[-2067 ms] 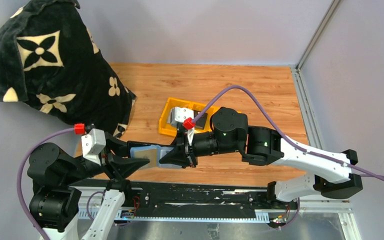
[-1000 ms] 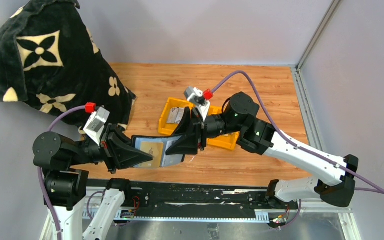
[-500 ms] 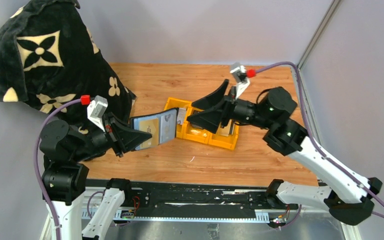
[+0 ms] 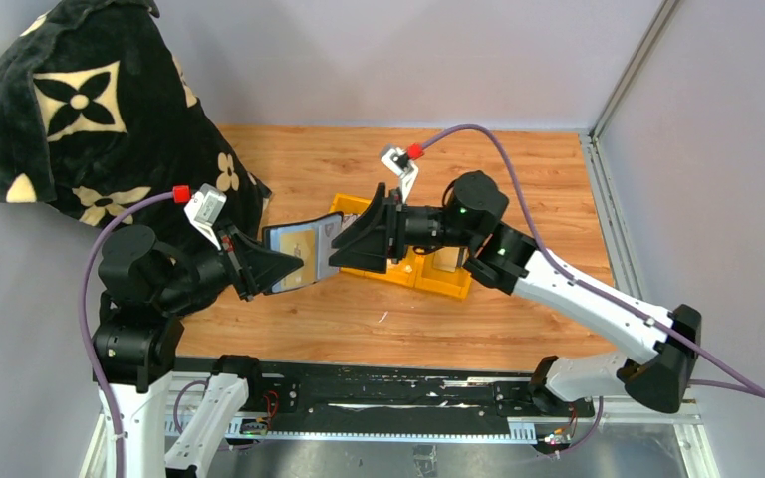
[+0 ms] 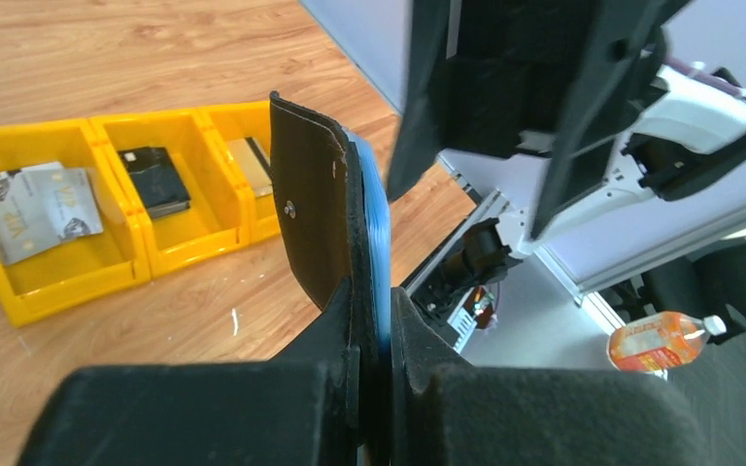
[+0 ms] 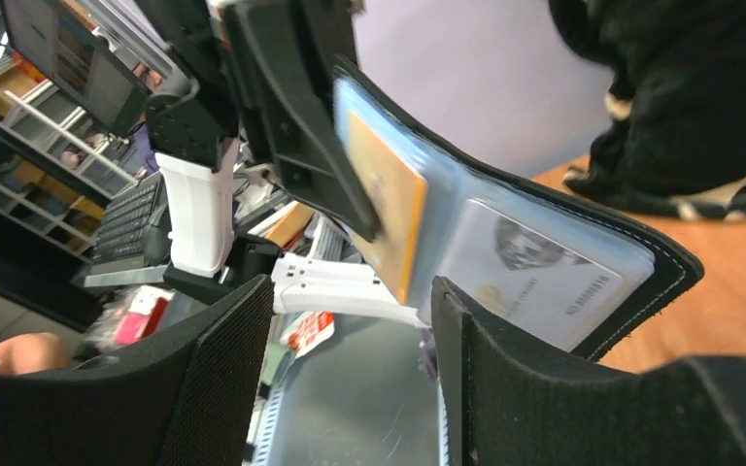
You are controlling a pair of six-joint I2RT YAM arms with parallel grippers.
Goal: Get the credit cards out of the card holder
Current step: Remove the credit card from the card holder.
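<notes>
My left gripper is shut on the card holder, holding it open above the table. In the left wrist view the card holder is edge-on, black with blue sleeves, pinched in the left gripper. The right wrist view shows two credit cards in its sleeves, a tan one and a silvery one. My right gripper is at the holder's right edge. It stands open with nothing between its fingers, the silvery card just past the right finger. More silvery cards lie in the bin.
A yellow three-compartment bin sits mid-table under the right arm; its middle compartment holds a small black block, another a card. A black flower-patterned blanket heap fills the back left. Grey walls close the back and right.
The right gripper left the holder, swung out over the yellow bin with its jaws opening, then came back to the holder's right edge. The left gripper closed on the holder and lowered the holder slightly.
</notes>
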